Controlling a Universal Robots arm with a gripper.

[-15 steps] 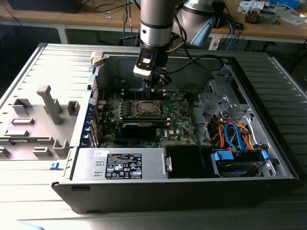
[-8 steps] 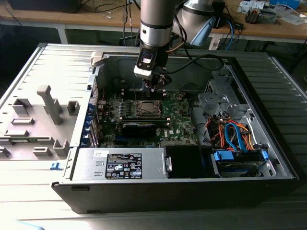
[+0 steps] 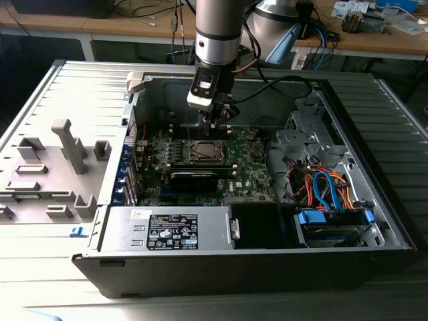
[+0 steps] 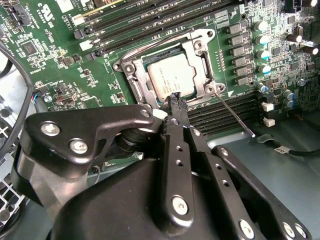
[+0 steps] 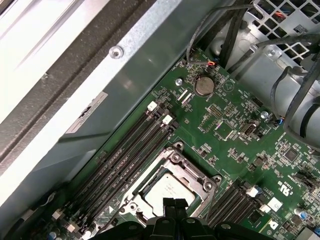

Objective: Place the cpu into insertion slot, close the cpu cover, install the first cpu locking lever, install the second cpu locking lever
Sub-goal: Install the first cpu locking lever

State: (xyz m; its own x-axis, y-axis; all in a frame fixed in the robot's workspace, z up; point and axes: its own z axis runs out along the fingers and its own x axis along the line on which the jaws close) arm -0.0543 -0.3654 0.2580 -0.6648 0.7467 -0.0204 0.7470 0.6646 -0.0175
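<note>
Step, by my reading: locking lever (image 4: 235, 115), so push its free end steadily, clear of the motherboard (image 4: 60, 60) | end effector (image 4: 175, 100) pinched closed, empty (so it looks), tip at cpu cover (image 4: 200, 55) edge | cpu (image 4: 172, 75) seated in insertion slot (image 4: 137, 87), mid-board | arm (image 3: 217, 27) upright, wrist straight down into case (image 3: 374, 221)

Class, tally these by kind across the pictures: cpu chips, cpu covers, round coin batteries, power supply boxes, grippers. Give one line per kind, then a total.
cpu: 1
cpu cover: 1
coin battery: 1
power supply box: 1
gripper: 1
Total: 5
</note>
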